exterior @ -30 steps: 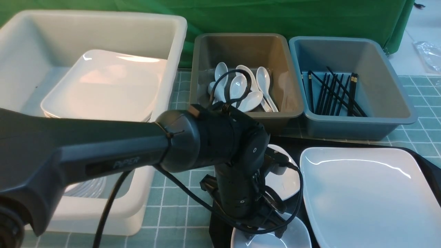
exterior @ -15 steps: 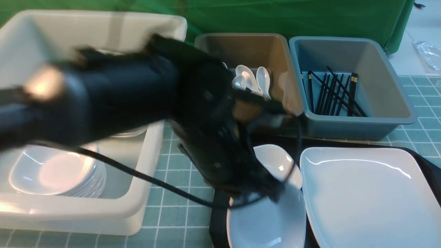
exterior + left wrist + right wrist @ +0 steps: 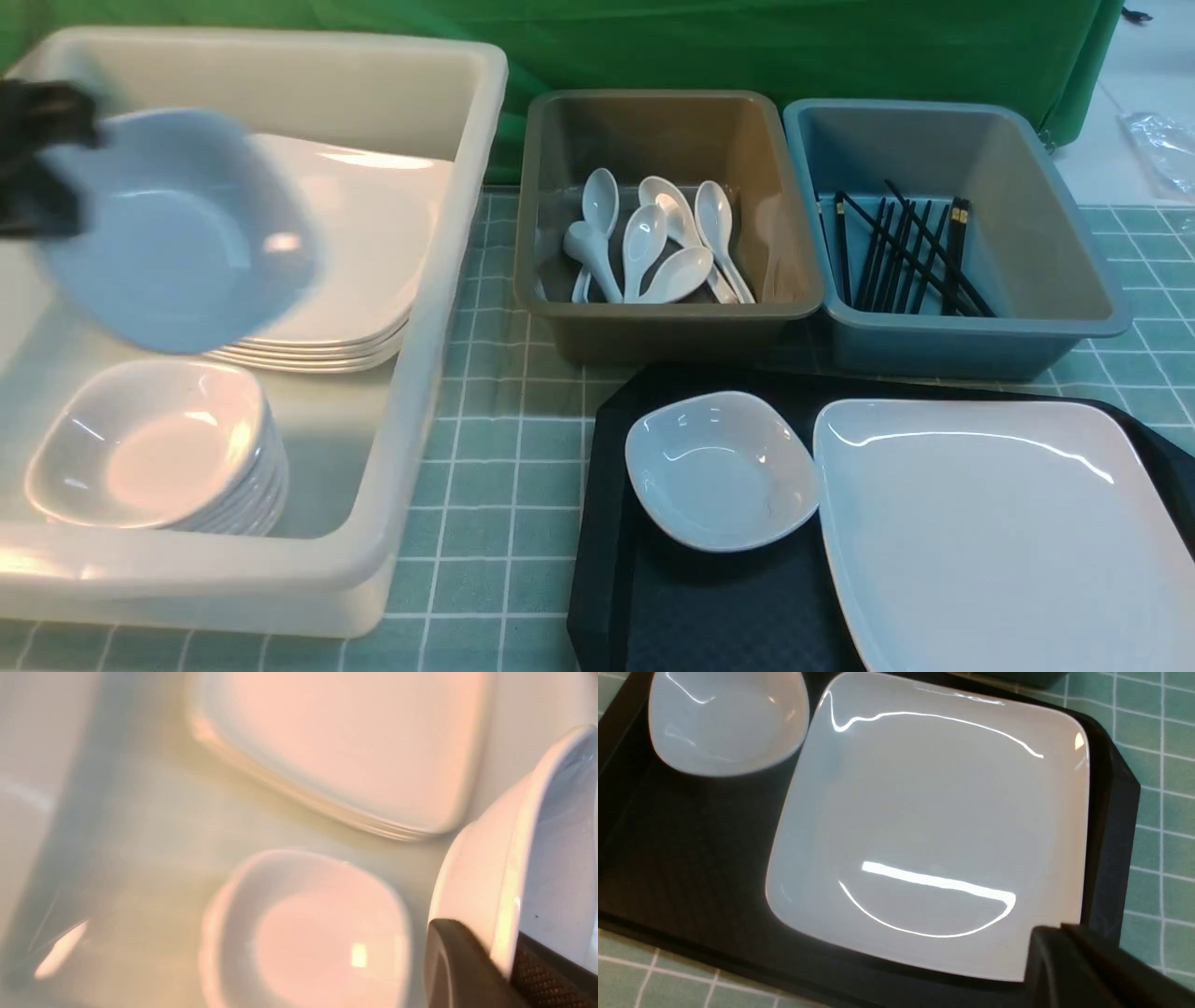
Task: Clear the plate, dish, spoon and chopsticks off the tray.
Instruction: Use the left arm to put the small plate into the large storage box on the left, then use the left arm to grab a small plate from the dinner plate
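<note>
The left gripper (image 3: 508, 970) pinches the rim of the held dish (image 3: 177, 233) between its two fingers and carries it tilted above the white tub (image 3: 439, 308), its hollow turned toward the front camera. I judge that it hangs there because the stack of dishes (image 3: 149, 457) lies just below it, beside the stack of plates (image 3: 364, 243), so the dish should go on its own kind. The second dish (image 3: 719, 471) and the plate (image 3: 999, 532) are not yet cleared. They lie side by side on the tray (image 3: 709, 607), very close, perhaps touching. No spoon or chopstick shows on the tray; spoons (image 3: 644, 247) lie in the grey tub (image 3: 672, 317) and chopsticks (image 3: 901, 252) in the blue tub (image 3: 971, 345). In the front view the left gripper is only a dark blur at the picture's edge, and the plate and tray are cut off at the bottom and on the right. Of the right gripper (image 3: 1083, 966) only a dark corner shows above the plate's edge, but its jaws are shut.
</note>
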`<state>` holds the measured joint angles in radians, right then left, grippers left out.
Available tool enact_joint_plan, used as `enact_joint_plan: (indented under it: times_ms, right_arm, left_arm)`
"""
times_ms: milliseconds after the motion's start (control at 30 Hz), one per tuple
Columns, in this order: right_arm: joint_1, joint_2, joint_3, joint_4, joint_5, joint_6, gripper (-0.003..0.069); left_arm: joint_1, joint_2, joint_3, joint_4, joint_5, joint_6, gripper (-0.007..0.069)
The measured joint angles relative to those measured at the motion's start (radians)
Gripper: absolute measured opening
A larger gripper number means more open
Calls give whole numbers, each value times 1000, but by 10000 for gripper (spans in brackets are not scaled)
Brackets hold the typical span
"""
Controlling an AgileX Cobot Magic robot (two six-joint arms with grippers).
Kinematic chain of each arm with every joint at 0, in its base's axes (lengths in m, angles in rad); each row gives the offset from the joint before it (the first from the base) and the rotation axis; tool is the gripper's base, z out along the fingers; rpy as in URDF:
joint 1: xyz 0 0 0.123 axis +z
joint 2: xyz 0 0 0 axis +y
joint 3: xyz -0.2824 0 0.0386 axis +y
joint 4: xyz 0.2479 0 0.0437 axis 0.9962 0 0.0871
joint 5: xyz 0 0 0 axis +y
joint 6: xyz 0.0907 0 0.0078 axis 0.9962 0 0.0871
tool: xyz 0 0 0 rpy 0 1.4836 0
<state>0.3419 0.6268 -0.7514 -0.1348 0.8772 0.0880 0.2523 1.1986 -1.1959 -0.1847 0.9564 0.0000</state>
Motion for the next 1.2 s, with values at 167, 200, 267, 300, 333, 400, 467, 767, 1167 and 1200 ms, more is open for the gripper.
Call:
enact_joint_plan:
  times_ms: [167,200,267,300,333,400,467,767,1167,1200]
  right_arm:
    - [0,0,0,1,-20,1,35]
    - [0,0,0,1,-21,1,35]
    - [0,0,0,1,-26,1,35]
    - [0,0,0,1,-29,1,35]
    - [0,0,0,1,-32,1,35]
    - [0,0,0,1,-41,1,36]
    - [0,0,0,1,-42,1,39]
    - [0,0,0,1,-48,1,54]
    - [0,0,0,1,-48,4,67]
    - [0,0,0,1,-48,6,67]
  left_arm:
    - [248,1,213,-248,-142,140,20]
    - [258,1,236,-270,-167,162,20]
    - [268,1,303,-320,-224,204,20]
    - [268,1,332,-333,-240,214,20]
    - [267,2,353,-340,-255,219,20]
    - [266,7,402,-345,-274,229,20]
    - [266,16,432,-345,-291,231,21]
    - [265,29,472,-375,-352,263,249]
    - [205,-52,244,-317,-149,315,547]
    - [157,-61,209,-317,-132,316,513]
